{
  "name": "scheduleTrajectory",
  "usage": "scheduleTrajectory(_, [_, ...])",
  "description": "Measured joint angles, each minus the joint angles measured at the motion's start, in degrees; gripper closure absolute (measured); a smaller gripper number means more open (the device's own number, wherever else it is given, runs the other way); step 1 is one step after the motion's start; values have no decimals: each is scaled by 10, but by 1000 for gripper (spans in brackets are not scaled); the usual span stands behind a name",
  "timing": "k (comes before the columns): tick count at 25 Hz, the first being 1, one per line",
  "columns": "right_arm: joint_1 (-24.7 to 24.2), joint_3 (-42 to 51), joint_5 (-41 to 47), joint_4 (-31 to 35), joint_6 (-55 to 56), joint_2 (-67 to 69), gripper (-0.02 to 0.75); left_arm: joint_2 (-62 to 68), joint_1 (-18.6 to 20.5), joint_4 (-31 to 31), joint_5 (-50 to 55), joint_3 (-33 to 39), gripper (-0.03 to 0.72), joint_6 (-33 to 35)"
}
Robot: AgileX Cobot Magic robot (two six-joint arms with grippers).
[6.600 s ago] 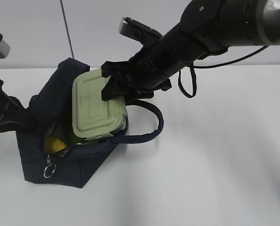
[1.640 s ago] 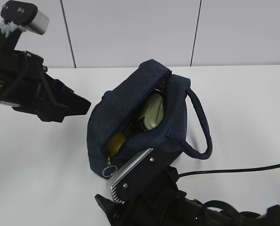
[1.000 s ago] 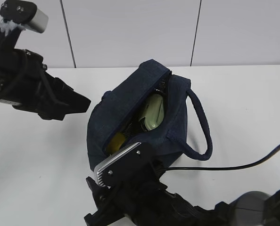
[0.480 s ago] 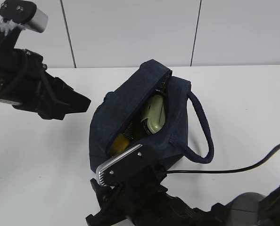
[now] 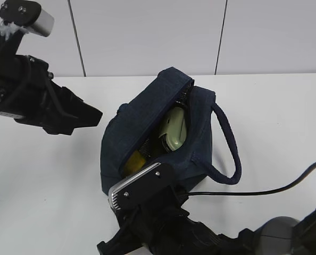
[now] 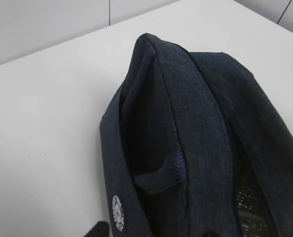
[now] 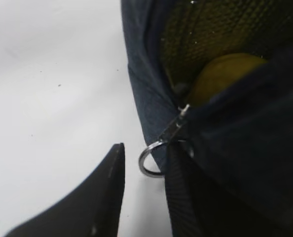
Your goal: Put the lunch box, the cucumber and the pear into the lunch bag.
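A: Nearest us, what do we count?
B: One right hand (image 7: 144, 190), its two dark fingers spread apart on either side of one metal ring pull (image 7: 150, 158). One finger presses against the fabric; we see nothing gripped between them.

A: And behind it?
B: One lunch bag (image 5: 142, 122) on the white worktop (image 5: 275, 122): boxy, woven navy cloth, one loop handle (image 5: 227, 146), zip gaping along the top. Inside we count one lunch box (image 5: 174, 127), its smooth sage lid on edge, and one rounded yellow pear (image 7: 220, 76) below it, by a mesh lining. The cucumber we cannot make out.

A: Farthest?
B: One left hand (image 5: 86, 114), black, well apart from the bag at the left. We cannot tell how far open it is; it holds nothing.
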Motion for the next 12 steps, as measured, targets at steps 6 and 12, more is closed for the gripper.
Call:
scheduleTrajectory(6, [0,0,1,23,0,0,503,0,0,0,0,0,347,0])
scheduleTrajectory(12, [0,0,10,52,-3,0,497,0,0,-1,0,0,348,0])
